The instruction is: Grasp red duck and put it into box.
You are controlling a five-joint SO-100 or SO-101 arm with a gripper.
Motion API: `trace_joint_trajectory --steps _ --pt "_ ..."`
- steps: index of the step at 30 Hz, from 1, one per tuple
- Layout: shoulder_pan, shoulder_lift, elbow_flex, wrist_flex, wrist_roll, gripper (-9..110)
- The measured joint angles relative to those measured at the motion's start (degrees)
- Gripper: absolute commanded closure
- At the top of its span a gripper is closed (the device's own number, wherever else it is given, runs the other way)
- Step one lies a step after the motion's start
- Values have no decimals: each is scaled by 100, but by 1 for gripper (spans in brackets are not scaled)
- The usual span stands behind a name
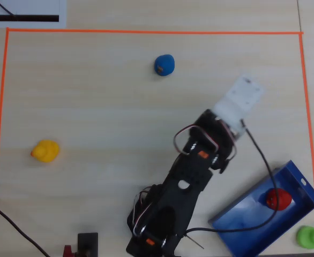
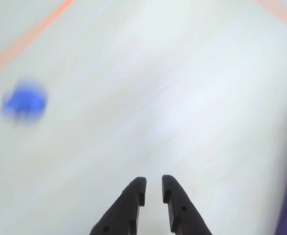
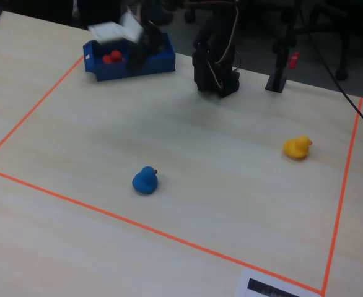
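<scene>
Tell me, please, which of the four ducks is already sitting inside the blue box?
The red duck: it lies inside the blue box, while the blue, yellow and green ducks sit outside on the table.

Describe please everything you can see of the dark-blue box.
The box is a shallow, open-topped rectangular tray, dark blue, plastic-looking, with thin walls. In the overhead view it lies askew near the lower right corner of the orange-taped area. The red duck sits inside it; a black cable crosses over it. The green duck stands just outside. The fixed view shows it at far left.

The glossy red duck (image 1: pixel 278 198) sits inside the shallow dark-blue box (image 1: pixel 243 227).
</scene>
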Motion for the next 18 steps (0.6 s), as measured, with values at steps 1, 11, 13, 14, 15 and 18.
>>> trace_joint_trajectory --steps 1,11,13,14,15,18 --pt "-387 439 501 70 -79 101" --pt "-2874 3076 4307 -334 -519 101" --pt "-2909 3190 4790 -545 -703 101" --pt "-2892 3270 4992 -562 -809 101" --pt "-2874 3393 5194 -554 -932 101" --pt "-2900 3858 5607 -308 -1099 101"
